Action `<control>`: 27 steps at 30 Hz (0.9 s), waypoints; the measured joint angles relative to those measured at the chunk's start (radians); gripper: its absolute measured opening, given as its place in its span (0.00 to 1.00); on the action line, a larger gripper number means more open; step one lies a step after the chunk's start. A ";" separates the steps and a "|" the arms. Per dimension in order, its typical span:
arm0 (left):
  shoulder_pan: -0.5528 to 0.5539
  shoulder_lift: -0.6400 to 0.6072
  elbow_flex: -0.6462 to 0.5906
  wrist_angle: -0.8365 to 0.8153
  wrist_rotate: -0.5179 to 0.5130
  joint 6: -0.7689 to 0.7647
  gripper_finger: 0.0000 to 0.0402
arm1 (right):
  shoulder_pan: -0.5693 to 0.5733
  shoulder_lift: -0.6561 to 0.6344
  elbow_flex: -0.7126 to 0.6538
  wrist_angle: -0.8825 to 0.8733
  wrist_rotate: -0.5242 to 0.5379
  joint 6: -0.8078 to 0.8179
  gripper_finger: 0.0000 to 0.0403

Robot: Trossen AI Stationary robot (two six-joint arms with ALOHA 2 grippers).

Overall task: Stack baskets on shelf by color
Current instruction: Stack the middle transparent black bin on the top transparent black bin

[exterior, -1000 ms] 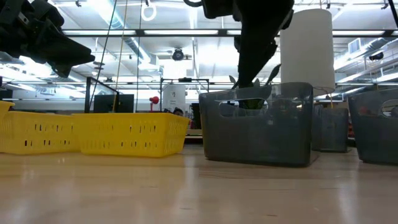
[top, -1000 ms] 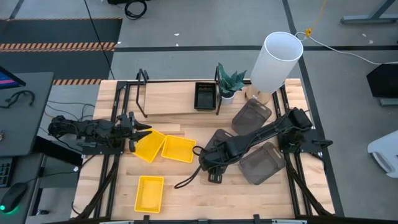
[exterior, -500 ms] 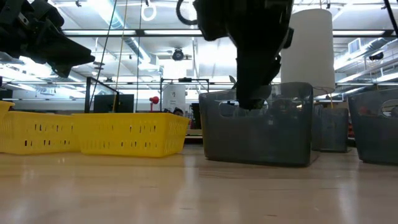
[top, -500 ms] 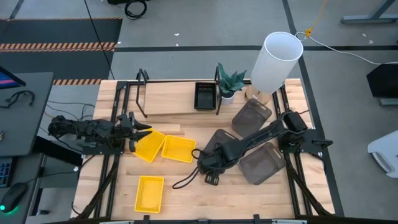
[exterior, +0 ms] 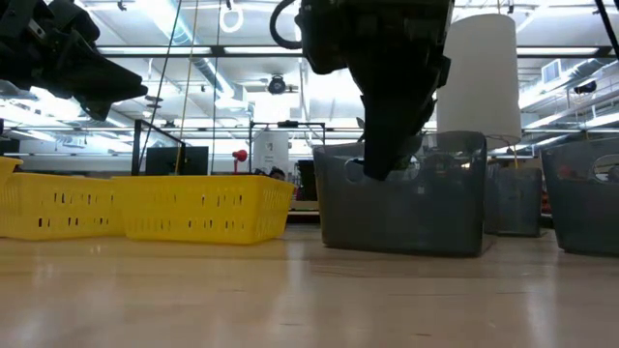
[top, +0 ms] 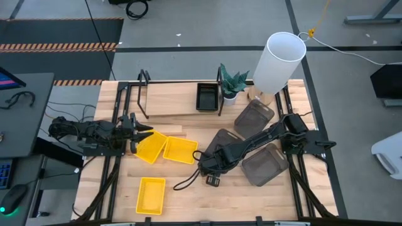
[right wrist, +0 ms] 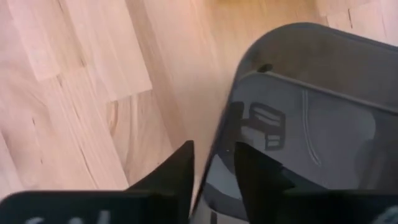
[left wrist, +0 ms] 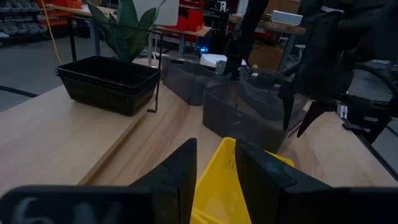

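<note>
The right end effector [top: 209,164] is seen closing astride the near wall of a dark grey basket [top: 221,143] at mid-bench, its long axis running diagonally toward the shelf [top: 176,100]; the left end effector [top: 139,133] hangs empty above the yellow baskets [top: 151,148].

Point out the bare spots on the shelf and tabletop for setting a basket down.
Free: shelf plank left of the black basket; table front edge right of the lone yellow basket. Crowded: the middle, around the grey baskets and right gripper.
</note>
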 joint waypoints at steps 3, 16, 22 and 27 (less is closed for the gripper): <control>0.000 0.000 0.000 0.000 0.000 0.000 0.29 | 0.001 0.000 0.000 0.003 0.000 0.002 0.19; 0.000 0.000 0.000 -0.001 0.000 0.000 0.29 | 0.037 0.000 0.000 0.029 -0.050 -0.002 0.02; 0.000 0.000 0.000 -0.001 0.000 0.000 0.29 | 0.050 0.000 0.000 0.039 -0.101 -0.009 0.02; 0.000 0.000 0.000 -0.001 0.000 0.000 0.29 | 0.051 -0.001 0.000 0.040 -0.137 -0.035 0.02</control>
